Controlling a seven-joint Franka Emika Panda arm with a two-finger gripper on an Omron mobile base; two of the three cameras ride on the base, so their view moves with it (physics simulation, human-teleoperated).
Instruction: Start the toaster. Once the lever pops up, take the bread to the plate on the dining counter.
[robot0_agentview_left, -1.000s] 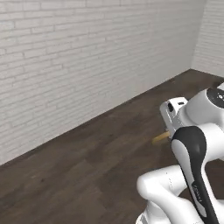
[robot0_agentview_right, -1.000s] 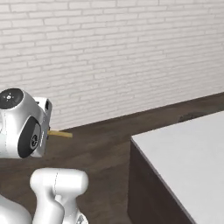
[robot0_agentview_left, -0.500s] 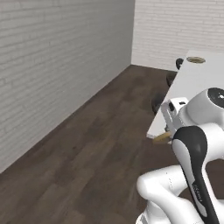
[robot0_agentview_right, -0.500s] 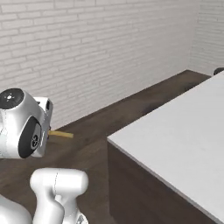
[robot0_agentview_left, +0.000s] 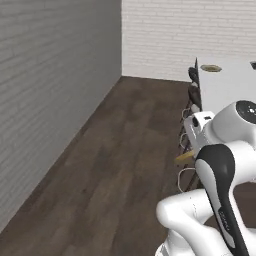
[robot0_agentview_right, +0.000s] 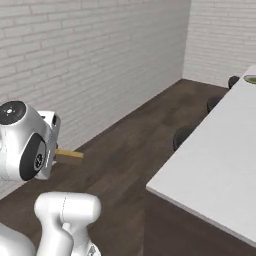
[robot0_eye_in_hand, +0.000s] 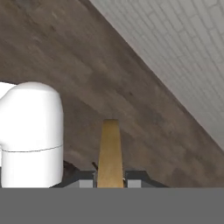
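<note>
A: Containers first. What is on the dining counter (robot0_agentview_right: 215, 170)?

B: The plate (robot0_agentview_left: 210, 68) sits at the counter's far end, pale rim, brownish centre. Whether anything lies in it cannot be told at this size. In the right base view a sliver of it (robot0_agentview_right: 250, 79) shows at the frame's edge.

A: And the bread (robot0_eye_in_hand: 109, 153)?

B: Held by the gripper (robot0_eye_in_hand: 109, 177). The hand view shows the slice edge-on, clamped between the two fingertips (robot0_eye_in_hand: 131, 178), sticking straight out over the dark wood floor (robot0_agentview_left: 125, 165). From the right base view the slice (robot0_agentview_right: 69, 153) juts level from the hand.

A: Arm pose?

B: Folded close above the base, hand held high, pointing toward the white brick wall (robot0_agentview_right: 90, 65). Dark stools (robot0_agentview_right: 182, 136) stand along the counter's near side, well apart from the gripper.
</note>
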